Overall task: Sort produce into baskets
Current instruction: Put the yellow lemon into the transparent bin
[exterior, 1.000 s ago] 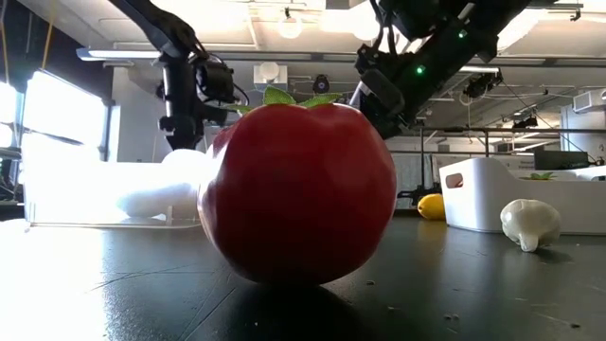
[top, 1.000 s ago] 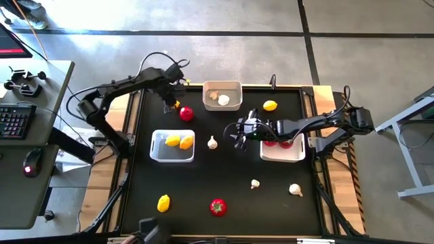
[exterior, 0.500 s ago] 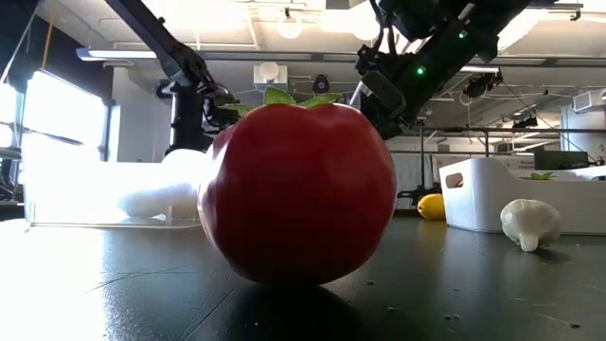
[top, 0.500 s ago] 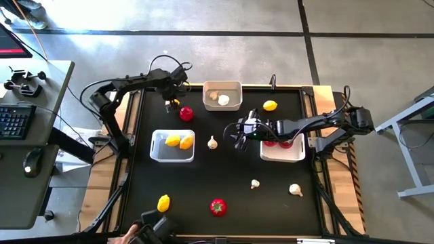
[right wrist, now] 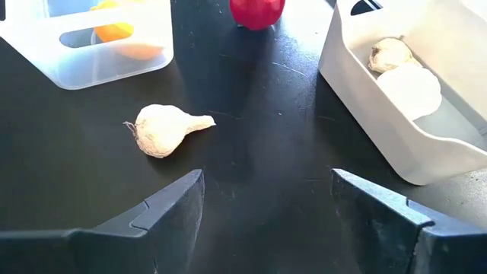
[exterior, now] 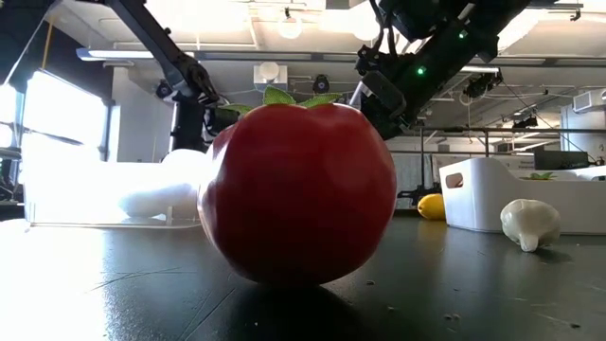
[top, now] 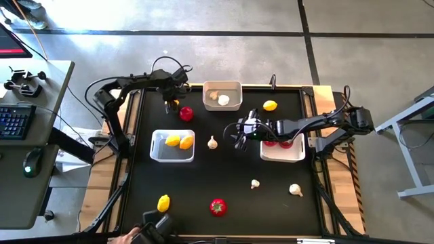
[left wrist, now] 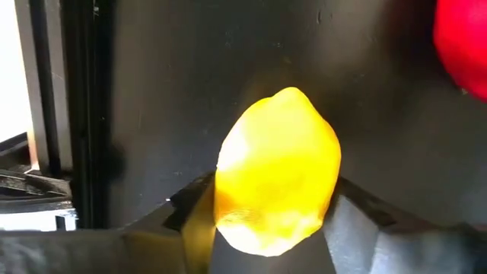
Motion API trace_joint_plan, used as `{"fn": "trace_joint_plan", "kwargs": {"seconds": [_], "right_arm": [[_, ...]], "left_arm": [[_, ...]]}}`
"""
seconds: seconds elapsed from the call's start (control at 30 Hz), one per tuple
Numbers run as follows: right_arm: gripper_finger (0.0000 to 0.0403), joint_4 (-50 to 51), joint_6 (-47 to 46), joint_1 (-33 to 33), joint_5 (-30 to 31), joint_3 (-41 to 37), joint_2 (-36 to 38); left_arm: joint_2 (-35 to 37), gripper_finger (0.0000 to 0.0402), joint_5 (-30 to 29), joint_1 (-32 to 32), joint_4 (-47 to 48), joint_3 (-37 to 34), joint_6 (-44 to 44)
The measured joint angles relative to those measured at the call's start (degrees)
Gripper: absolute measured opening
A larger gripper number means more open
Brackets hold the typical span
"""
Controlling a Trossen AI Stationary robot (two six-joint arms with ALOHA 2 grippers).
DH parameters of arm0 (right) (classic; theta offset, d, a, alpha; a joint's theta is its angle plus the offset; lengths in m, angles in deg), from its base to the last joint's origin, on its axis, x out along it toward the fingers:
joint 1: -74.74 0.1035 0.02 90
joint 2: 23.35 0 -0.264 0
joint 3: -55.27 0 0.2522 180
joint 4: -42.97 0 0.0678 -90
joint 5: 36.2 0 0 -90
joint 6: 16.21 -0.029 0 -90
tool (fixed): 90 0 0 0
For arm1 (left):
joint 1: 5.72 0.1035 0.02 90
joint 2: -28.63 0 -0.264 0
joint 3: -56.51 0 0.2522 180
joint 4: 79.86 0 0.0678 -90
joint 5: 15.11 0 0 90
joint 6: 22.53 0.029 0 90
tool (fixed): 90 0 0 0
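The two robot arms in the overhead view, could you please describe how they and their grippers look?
Both are dark, slender, jointed arms with loose black cables looping beside them. The left arm ends in the left gripper, whose fingers are dark, flat and angular. The right arm carries the right gripper, with matching dark wedge-shaped fingers. In the low view a small green light glows on an arm.

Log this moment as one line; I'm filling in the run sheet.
left gripper: around lemon, far-left table edge | right gripper: open, empty, above garlic | lemon bin: two lemons
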Motion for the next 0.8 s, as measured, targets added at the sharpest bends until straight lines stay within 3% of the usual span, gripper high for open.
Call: {"fn": "trace_joint_plan", "kwargs": {"seconds": [0.13,0.3,0.57,0.8], "right_arm": [[0.0275,0.00,0.00,0.00,0.00,0.00,0.00],[0.0275,-0.81,0.00,0.00,0.03,-0.39,0.00],[0.0275,-0.98,-0.42,0.00,0.07,-1.51,0.02],[0.0275,-1.82,-0.42,0.00,0.07,-1.53,0.02]], "left_arm": [[4.08,0.0144,1.18,-1.63,2.31,-0.15,-1.71],[12.43,0.0141,4.08,-6.05,6.62,-0.10,-4.72],[24.99,0.0140,6.57,-21.96,20.30,-0.08,-16.36],[29.62,0.0139,9.42,-36.72,25.82,-2.26,-31.34]]}}
